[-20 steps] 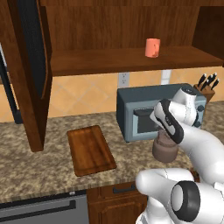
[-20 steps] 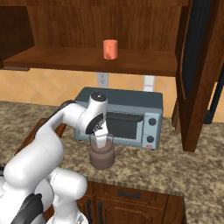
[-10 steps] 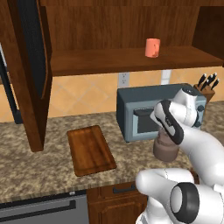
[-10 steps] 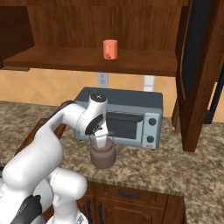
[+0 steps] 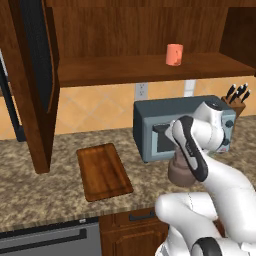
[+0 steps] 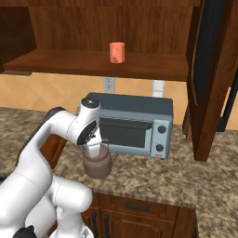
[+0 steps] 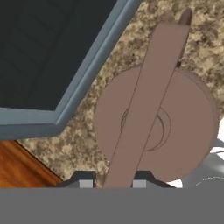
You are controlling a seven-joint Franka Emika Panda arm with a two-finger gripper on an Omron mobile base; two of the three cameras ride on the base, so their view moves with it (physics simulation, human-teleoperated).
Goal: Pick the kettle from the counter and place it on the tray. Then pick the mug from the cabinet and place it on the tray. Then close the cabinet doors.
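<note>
- Where the oven (image 5: 165, 131) stands on the counter (image 5: 50, 192), its glass front faces the counter's front edge, and only a narrow strip of speckled stone lies between that front and the edge.
- The kettle (image 6: 98, 163) hangs from the gripper just above that strip, just in front of the oven's door and close beside it; in the hand view the oven's grey lower corner (image 7: 57, 118) comes near the kettle's round body (image 7: 183, 127) without touching it.
- The tray (image 5: 103, 171) lies flat on the counter to the left of the oven, apart from it, with bare stone on all its sides; nothing rests on it.
- The mug (image 5: 174, 54) stands upright on the cabinet (image 5: 125, 70) shelf, above the oven and well back from the shelf's front edge.
- Both doors are swung open: the left door (image 5: 35, 75) hangs far left of the oven, the right door (image 6: 209, 74) to the oven's right, reaching down close to the counter.
- A knife block (image 5: 236, 100) stands just right of the oven.
- The kettle is squat, brownish-grey and round, with a flat lid disc and a broad arched handle (image 7: 146, 100) crossing straight over its top.
- The gripper (image 7: 112, 183) is directly above the kettle, in front of the oven's door; its two fingertips (image 7: 85, 183) stand on either side of the handle's near end, right against it, pinching the strap between them.
</note>
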